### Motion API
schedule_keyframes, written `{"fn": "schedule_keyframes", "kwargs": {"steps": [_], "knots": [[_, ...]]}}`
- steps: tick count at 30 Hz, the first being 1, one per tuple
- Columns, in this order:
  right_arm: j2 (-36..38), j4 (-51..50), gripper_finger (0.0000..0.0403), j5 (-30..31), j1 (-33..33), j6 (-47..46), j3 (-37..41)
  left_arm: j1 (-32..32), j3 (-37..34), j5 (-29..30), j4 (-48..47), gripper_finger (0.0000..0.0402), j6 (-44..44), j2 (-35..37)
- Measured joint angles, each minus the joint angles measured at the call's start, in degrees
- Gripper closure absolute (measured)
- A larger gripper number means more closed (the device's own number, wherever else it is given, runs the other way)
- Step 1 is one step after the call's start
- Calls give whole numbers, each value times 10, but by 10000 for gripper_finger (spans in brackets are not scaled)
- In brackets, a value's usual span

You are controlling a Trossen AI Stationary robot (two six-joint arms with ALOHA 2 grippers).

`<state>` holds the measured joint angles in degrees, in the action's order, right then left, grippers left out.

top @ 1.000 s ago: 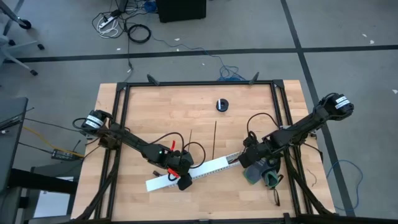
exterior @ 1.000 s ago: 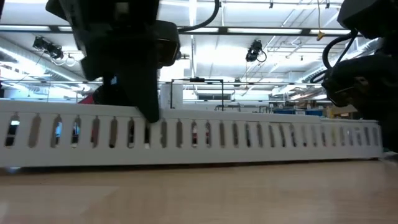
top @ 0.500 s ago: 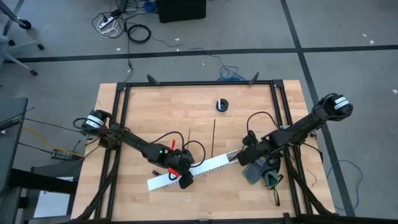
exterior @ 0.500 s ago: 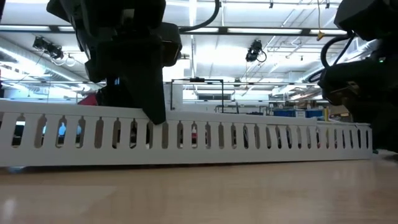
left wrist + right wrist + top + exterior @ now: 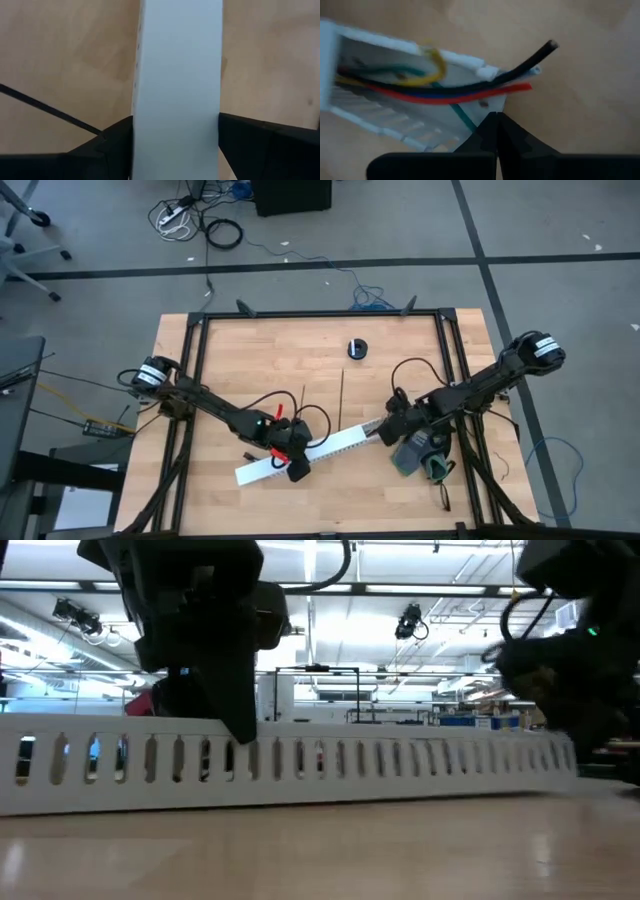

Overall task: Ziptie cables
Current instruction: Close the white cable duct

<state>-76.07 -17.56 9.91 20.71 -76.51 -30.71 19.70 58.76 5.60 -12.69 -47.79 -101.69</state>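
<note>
A long white slotted channel [image 5: 318,452] lies slantwise on the wooden table. The cables [image 5: 445,90], black, red, blue, yellow and green, run inside it, and their ends stick out of its right end. My left gripper [image 5: 297,464] is partly open across the channel left of its middle. My right gripper [image 5: 496,122] is shut, with its tips at the channel's open right end [image 5: 380,430], just below the wire ends. Two thin black zipties [image 5: 342,400] [image 5: 304,405] lie flat on the table beyond the channel. My left gripper clamps the channel's two long side walls [image 5: 137,125] between its two fingers, one finger [image 5: 112,142] on each side. It comes slanting down from the table's left and lies across the channel. The channel rests on the table. My right gripper's shut fingertips [image 5: 495,117] meet the lip of the channel's open right end [image 5: 487,106], slanting down from the table's right. Whether they pinch a wire, I cannot tell.
A small round black object [image 5: 357,348] sits toward the far edge. A teal and grey thing [image 5: 420,456] lies under my right arm. A black frame [image 5: 320,314] borders the table. Bare wood lies along the near edge.
The channel's right end has swung a little toward the table's left and far side, with my shut right gripper staying at it. The part in my left gripper has stayed in place.
</note>
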Motion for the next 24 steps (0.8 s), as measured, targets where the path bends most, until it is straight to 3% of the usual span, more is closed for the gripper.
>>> {"fn": "schedule_keyframes", "kwargs": {"steps": [4, 10, 19, 24], "knots": [[42, -64, 402, 31, 0, -15, -30, 7, 4, 17, -43, 161, -13, 3], [68, -73, 402, 105, -8, -14, -33, 10, 2, 26, -29, 161, -45, 1], [62, -180, 402, 131, -37, -14, -31, 14, 2, 13, -34, 161, -110, 1], [59, -165, 402, 126, -98, 45, -22, 17, 1, 11, -34, 161, -130, 1]]}}
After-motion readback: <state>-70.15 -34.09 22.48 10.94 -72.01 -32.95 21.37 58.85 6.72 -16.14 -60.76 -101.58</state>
